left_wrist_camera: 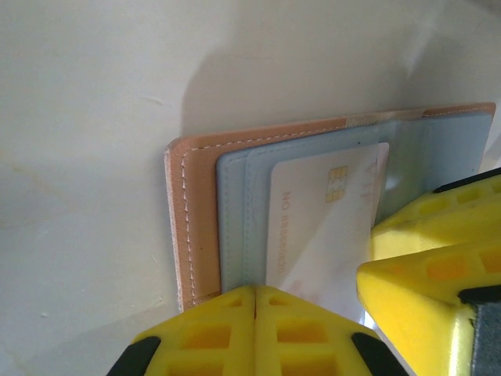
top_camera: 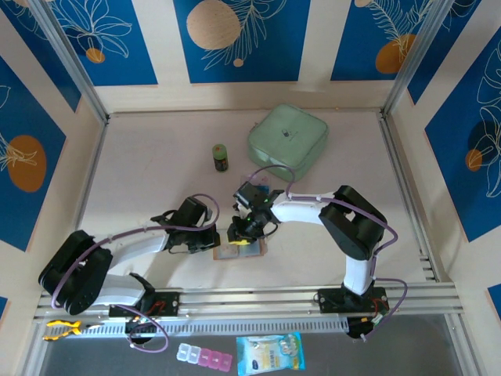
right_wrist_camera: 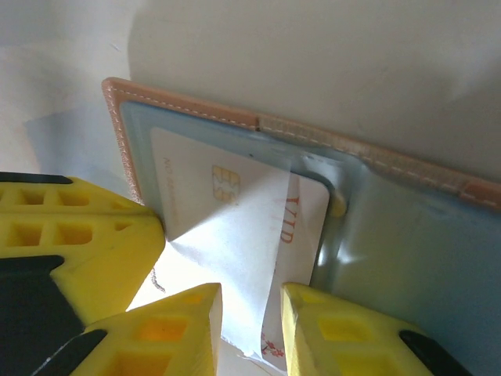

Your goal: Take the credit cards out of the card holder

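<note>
Over a white credit card (right_wrist_camera: 227, 211) with a gold chip and red lettering, the right gripper (right_wrist_camera: 249, 304) has its yellow fingers narrowly apart around the card's lower edge. The left gripper (left_wrist_camera: 255, 296), fully closed and empty, presses on the open pinkish-tan card holder (right_wrist_camera: 188, 111), which lies grey pockets up at the lower centre of the top view, on the tabletop (top_camera: 156, 157).

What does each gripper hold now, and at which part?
The right gripper holds nothing, its fingers apart at a white credit card's edge sticking out of the card holder. The left gripper is shut, holding nothing.
</note>
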Action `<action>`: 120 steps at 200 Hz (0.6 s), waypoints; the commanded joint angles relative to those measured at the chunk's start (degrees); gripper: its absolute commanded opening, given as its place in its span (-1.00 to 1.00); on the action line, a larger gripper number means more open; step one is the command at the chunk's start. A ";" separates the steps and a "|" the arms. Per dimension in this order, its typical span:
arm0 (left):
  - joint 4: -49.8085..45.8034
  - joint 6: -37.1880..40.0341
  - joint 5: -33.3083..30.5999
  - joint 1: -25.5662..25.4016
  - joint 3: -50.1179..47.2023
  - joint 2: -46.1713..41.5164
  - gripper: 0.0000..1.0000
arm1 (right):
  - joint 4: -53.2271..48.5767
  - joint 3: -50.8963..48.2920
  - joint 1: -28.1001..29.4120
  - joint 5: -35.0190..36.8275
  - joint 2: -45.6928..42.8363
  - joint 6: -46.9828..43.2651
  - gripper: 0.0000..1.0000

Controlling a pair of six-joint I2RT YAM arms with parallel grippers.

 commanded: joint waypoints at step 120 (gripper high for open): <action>-0.42 -0.02 0.41 0.55 -0.65 1.11 -0.93 | 0.43 1.08 0.35 -4.08 0.76 -1.03 -0.51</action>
